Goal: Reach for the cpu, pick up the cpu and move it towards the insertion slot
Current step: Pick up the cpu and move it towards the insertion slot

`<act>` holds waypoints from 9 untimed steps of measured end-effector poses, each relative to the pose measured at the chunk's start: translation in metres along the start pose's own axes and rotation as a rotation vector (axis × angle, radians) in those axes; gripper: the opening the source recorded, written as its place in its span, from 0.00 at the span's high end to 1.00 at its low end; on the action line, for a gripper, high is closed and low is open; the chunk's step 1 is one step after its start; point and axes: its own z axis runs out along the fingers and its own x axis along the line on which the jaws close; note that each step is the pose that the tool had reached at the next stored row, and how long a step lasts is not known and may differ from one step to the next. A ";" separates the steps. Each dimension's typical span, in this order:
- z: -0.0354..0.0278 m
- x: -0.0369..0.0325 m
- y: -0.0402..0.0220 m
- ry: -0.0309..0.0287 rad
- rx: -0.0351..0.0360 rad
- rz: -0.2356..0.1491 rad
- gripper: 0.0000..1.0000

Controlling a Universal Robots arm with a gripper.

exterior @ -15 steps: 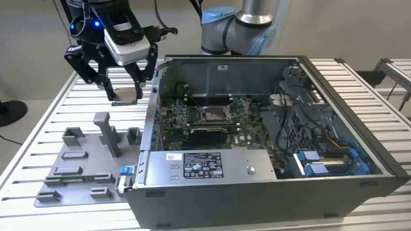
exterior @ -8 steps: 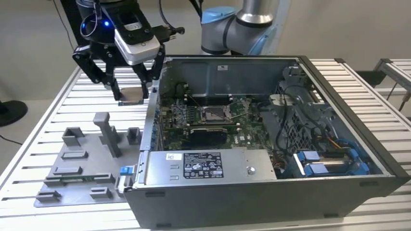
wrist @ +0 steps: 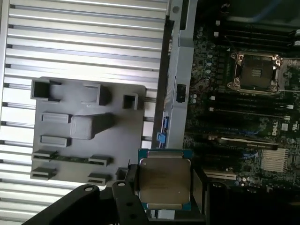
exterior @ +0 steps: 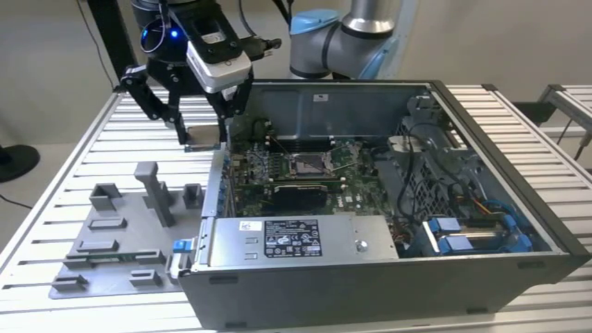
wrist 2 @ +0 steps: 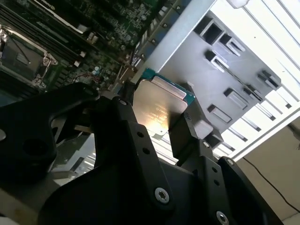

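Silver slats make up the metal table [exterior: 65, 159], which carries an open computer case [exterior: 389, 284] and, on the exterior view's left, a grey plastic plate [exterior: 120, 239] with raised blocks. Above the table stands the robot arm [exterior: 356, 31], its grey and blue joints behind the back wall of the case.

The gripper [exterior: 204, 136] hangs in the air over the table, just beside the case wall on the exterior view's left, near the back corner. Its black fingers [wrist: 197, 187] are closed narrowly on the cpu [wrist: 165, 180], one finger pressed on each of two opposite edges. The chip lies flat between them, its silvery face with the greenish rim turned toward the camera in the first wrist view. In the second wrist view the cpu [wrist 2: 159, 105] catches a bright glare and sits clear of the plate and the table below it.

The insertion slot [exterior: 308, 164] lies inside the case, on the green circuit board, with its shiny metal frame around a brownish middle. It is well apart from the chip, across the case wall. Both wrist views show the slot [wrist: 256, 72] uncovered, with black memory slots beside it.
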 end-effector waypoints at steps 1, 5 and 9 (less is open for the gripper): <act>-0.0001 -0.0027 -0.0002 0.0001 0.0001 -0.001 1.00; -0.0001 -0.0134 -0.0008 0.0002 0.0000 -0.005 1.00; -0.0001 -0.0232 -0.0012 0.0004 0.0000 -0.009 1.00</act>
